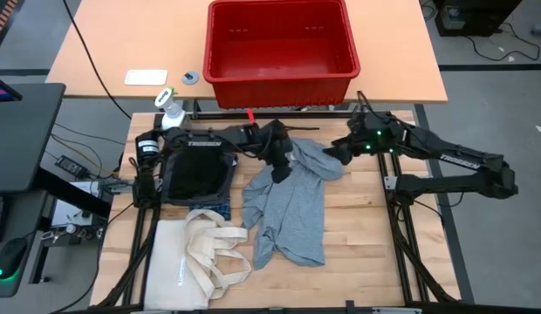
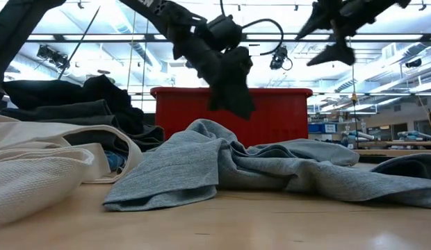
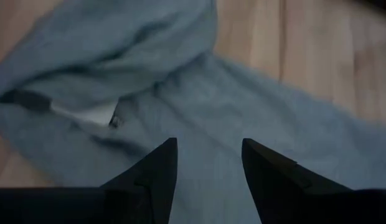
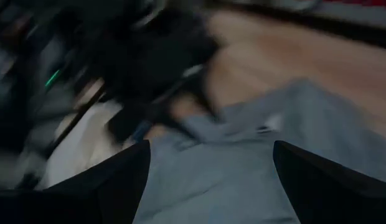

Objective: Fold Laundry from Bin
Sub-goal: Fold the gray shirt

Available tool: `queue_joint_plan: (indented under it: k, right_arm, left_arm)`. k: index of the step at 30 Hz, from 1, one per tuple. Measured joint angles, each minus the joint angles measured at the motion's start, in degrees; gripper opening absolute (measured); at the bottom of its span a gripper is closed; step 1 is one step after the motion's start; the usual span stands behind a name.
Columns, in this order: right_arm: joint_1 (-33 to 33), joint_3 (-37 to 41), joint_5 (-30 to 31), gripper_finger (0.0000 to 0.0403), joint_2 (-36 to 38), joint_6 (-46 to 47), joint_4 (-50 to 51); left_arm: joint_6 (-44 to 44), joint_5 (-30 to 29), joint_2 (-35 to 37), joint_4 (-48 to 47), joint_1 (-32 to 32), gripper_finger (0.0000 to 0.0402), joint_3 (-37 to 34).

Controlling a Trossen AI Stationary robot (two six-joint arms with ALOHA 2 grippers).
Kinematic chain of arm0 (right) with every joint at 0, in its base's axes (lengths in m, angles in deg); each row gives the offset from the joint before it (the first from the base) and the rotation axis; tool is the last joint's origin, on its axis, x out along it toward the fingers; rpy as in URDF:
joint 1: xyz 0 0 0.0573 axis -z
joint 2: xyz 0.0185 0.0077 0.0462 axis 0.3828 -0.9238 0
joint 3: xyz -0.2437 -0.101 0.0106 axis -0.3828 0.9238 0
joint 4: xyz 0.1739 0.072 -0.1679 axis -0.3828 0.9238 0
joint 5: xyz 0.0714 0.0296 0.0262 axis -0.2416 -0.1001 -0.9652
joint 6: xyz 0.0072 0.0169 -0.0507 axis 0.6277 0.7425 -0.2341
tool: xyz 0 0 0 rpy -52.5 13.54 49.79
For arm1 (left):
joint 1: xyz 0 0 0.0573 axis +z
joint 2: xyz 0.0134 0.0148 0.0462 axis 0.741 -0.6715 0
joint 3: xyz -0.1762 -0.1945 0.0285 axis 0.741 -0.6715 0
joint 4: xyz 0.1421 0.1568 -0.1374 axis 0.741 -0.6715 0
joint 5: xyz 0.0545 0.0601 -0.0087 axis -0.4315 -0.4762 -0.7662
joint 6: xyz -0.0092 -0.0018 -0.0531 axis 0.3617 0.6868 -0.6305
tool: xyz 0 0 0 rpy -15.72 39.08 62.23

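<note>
Both grippers, left and right, hover open, seemingly empty, over the grey shirt's far edge.

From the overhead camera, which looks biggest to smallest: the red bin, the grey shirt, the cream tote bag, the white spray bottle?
1. Red bin, largest.
2. Grey shirt, somewhat smaller.
3. Cream tote bag, partly cut off by the picture's edge, so its rank below the shirt is unsure.
4. White spray bottle, clearly smallest.

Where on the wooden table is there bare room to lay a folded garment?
Bare wood lies between the grey shirt and the table's right edge. The left is crowded: tote bag and dark clothes pile.
</note>
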Motion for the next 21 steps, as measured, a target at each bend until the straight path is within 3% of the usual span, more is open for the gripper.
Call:
queue_joint_plan:
  k: [3, 5, 12, 21]
  right_arm:
    - [1.1, 0.0, -8.2, 0.0346, -2.1, -6.8, -3.4]
    - [1.8, 0.0, -10.3, 0.0346, -3.2, -9.0, -5.2]
    - [3.7, 0.0, -11.7, 0.0346, -4.1, -19.1, -10.8]
    - [7.1, 0.0, -11.9, 0.0346, -4.6, -22.8, -11.1]
  left_arm:
    - [-5.4, 0.0, -0.5, 3.8, -0.4, 0.0182, -0.1]
    - [-8.2, -2.3, -1.2, 5.2, -1.1, 0.0182, -0.1]
    - [-12.2, -22.4, -2.1, 0.8, -4.6, 0.0182, -0.2]
    - [-5.9, -27.9, -7.7, 2.5, -7.4, 0.0182, -0.2]
